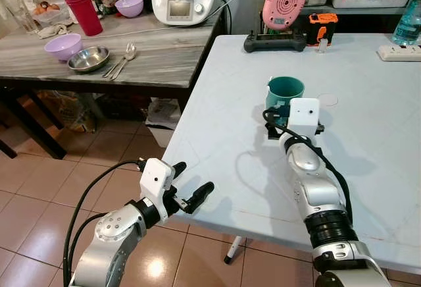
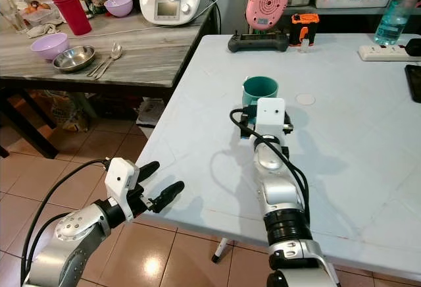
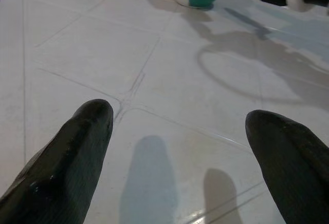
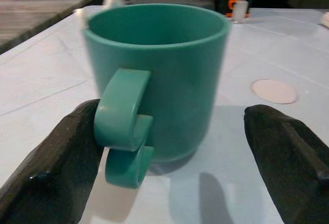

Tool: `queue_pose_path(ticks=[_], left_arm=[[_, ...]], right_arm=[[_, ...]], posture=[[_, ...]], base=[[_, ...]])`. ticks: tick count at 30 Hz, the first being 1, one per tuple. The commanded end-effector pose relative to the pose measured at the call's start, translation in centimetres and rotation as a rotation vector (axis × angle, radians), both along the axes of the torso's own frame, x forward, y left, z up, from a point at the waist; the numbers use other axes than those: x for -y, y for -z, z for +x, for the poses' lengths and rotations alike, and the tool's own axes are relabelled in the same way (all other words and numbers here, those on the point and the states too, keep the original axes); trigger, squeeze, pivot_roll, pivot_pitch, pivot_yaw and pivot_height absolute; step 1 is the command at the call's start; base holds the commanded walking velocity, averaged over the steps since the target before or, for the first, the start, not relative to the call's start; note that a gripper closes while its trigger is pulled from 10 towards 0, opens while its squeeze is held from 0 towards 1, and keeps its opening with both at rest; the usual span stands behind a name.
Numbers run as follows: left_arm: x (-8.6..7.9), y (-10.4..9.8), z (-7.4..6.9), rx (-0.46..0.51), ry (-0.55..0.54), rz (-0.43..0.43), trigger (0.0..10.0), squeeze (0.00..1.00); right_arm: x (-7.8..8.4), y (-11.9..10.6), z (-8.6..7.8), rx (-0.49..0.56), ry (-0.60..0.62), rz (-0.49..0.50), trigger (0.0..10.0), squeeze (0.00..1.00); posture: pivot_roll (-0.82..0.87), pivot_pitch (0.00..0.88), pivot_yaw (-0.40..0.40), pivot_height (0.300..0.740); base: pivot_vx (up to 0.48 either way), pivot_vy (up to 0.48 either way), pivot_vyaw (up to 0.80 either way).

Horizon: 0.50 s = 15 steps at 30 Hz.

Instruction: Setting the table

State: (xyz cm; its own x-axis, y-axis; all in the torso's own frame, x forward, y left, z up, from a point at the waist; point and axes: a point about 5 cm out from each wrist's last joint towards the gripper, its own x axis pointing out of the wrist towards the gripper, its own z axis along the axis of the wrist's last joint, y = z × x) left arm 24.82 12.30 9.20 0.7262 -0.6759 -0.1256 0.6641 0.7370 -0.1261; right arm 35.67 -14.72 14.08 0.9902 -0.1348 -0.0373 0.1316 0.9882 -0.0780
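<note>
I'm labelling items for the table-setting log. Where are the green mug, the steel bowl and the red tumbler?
green mug [image 4: 169, 80]: right wrist view, on its outer wall beside the handle.
steel bowl [image 1: 89, 58]: left eye view, on its inner base.
red tumbler [image 1: 84, 12]: left eye view, on its side wall.
</note>
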Motion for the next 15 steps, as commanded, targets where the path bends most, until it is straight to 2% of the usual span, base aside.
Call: queue_pose_path(ticks=[1,7,14,15], left_arm=[[-0.1,-0.4,0.0,0.015,-0.002,0.007,10.0,0.0],[-0.1,-0.3,0.1,0.012,-0.005,0.009,10.0,0.0],[-0.2,-0.3,0.4,0.014,-0.015,0.016,10.0,0.0],[-0.2,-0.3,0.4,0.015,-0.017,0.016,10.0,0.0]], right_arm=[[0.0,0.2,-0.1,0.0,0.004,0.005,10.0,0.0],[0.5,0.2,-0.3,0.005,0.027,0.002,10.0,0.0],[-0.6,-0.3,0.2,0.019,-0.025,0.008,10.0,0.0],[-0.7,-0.4,0.3,0.021,-0.028,0.005,8.5,0.0]], posture=[[-0.2,0.076,0.127,0.74],[-0.21,0.076,0.129,0.74],[-0.21,0.077,0.129,0.74],[-0.21,0.077,0.129,0.74]], base=[[0.0,0.0,0.0],[0.0,0.0,0.0],[0.0,0.0,0.0],[0.0,0.0,0.0]])
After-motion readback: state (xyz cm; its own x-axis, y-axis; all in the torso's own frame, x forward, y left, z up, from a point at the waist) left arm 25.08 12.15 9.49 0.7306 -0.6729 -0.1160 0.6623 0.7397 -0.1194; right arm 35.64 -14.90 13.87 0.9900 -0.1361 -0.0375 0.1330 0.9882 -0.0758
